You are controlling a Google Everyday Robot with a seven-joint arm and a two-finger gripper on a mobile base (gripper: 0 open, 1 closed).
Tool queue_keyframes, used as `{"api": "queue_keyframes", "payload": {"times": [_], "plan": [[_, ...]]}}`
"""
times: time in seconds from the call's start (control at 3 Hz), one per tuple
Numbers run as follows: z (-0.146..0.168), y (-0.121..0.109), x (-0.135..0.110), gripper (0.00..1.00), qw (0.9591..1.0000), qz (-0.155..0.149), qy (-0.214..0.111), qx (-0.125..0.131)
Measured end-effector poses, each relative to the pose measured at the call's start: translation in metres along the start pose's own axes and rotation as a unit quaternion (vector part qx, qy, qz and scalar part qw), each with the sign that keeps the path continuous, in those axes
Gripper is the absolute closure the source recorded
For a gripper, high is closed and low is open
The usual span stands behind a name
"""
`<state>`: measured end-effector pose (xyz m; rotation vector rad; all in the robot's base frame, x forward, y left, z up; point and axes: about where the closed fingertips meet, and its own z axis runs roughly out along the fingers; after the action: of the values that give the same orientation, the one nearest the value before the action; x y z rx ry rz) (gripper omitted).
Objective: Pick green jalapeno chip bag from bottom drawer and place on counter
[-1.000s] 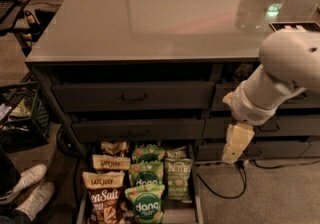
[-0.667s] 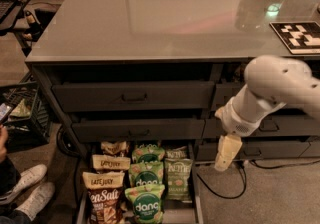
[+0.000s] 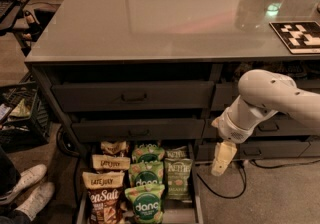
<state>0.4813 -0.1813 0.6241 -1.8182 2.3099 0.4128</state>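
Observation:
The green jalapeno chip bag [image 3: 178, 179] lies flat in the right column of the open bottom drawer [image 3: 196, 199], pale "Kettle" lettering facing up. My gripper [image 3: 221, 159] hangs from the white arm [image 3: 265, 99] just right of the drawer's right edge, above the floor and a little higher than the bag, apart from it. It holds nothing that I can see. The counter [image 3: 165, 13] is the wide glossy grey top above the drawers.
Green "dang" bags [image 3: 145, 203] fill the drawer's middle column and brown-and-cream bags [image 3: 104, 195] the left. A black-and-white marker tile [image 3: 300, 35] lies on the counter's right. A cable [image 3: 225, 193] runs on the floor. White shoes [image 3: 27, 185] and a crate [image 3: 20, 113] stand at left.
The arm has swung left and down, bringing my gripper closer to the drawer's right edge. The bags have not moved.

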Motion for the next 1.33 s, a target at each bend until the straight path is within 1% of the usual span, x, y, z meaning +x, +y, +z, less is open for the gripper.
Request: {"api": "queue_keyframes", "payload": {"times": [0.33, 0.67, 1.0, 1.33], "plan": [[0.031, 0.0, 0.007, 0.0, 0.9998, -0.007, -0.013, -0.017], [0.072, -0.01, 0.015, 0.0, 0.9989, -0.019, -0.033, -0.026], [0.104, -0.026, 0.021, 0.0, 0.9986, -0.028, -0.039, -0.022], [0.13, -0.033, 0.025, 0.0, 0.9985, -0.01, -0.037, -0.039]]}}
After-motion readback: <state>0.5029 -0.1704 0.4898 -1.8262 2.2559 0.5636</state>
